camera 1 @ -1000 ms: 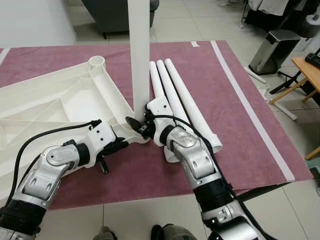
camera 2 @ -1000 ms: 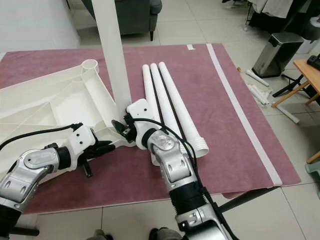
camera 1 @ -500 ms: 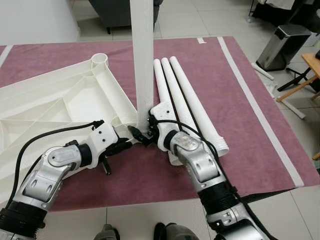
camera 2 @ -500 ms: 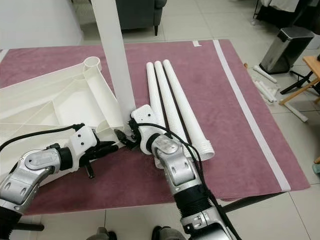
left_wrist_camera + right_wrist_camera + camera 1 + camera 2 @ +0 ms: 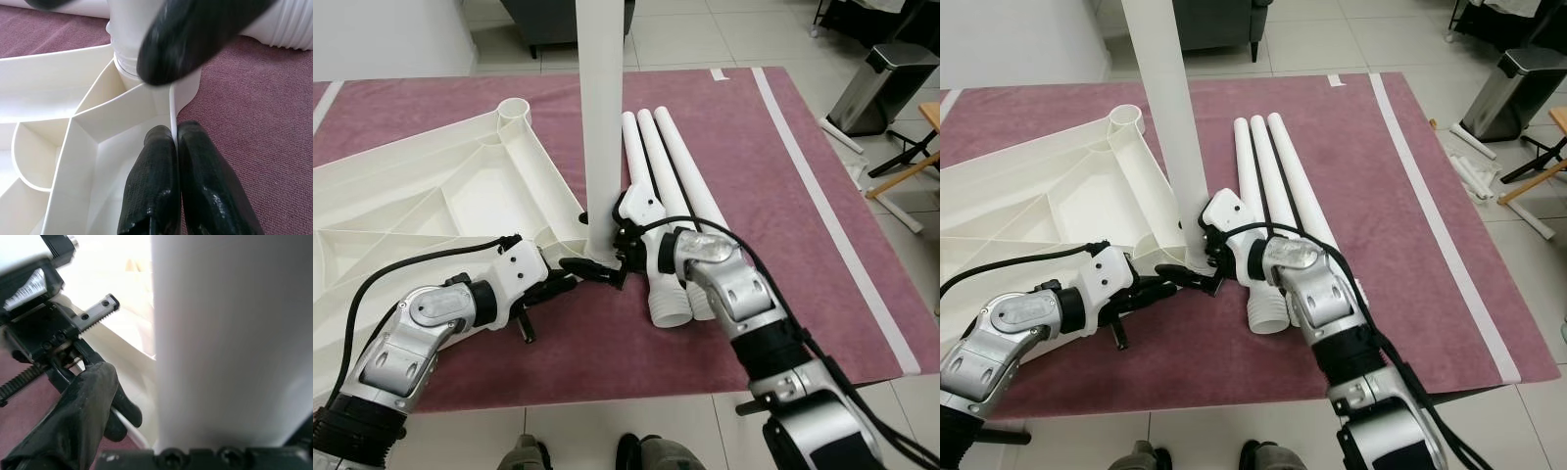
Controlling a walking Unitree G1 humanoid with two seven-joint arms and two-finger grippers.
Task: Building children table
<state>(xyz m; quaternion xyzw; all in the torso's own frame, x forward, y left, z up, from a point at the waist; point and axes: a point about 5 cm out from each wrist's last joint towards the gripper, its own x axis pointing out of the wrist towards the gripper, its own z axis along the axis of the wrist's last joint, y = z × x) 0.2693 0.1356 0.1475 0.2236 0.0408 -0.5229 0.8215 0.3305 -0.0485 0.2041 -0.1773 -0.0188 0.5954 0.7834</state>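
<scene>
The white table top (image 5: 431,196) lies upside down on a maroon rug. One white leg (image 5: 602,108) stands upright in its near corner socket. Three more white legs (image 5: 671,196) lie side by side on the rug to the right. My left gripper (image 5: 560,284) is shut on the table top's thin rim (image 5: 172,105) just beside that socket. My right gripper (image 5: 592,271) is open at the foot of the upright leg (image 5: 230,333), close to the left gripper. One finger (image 5: 83,421) stands clear of the leg; the leg hides the other.
An empty socket (image 5: 514,108) marks the table top's far corner. A white tape line (image 5: 822,206) runs along the rug's right side. Beyond it are a metal bin (image 5: 881,83), loose white tubes (image 5: 1474,171) and a wooden stand (image 5: 925,127). A dark armchair (image 5: 548,15) stands behind.
The camera has shifted. My right arm has swung out to the right around the upright leg, and its fingers now reach under toward the left gripper. The left gripper keeps its hold.
</scene>
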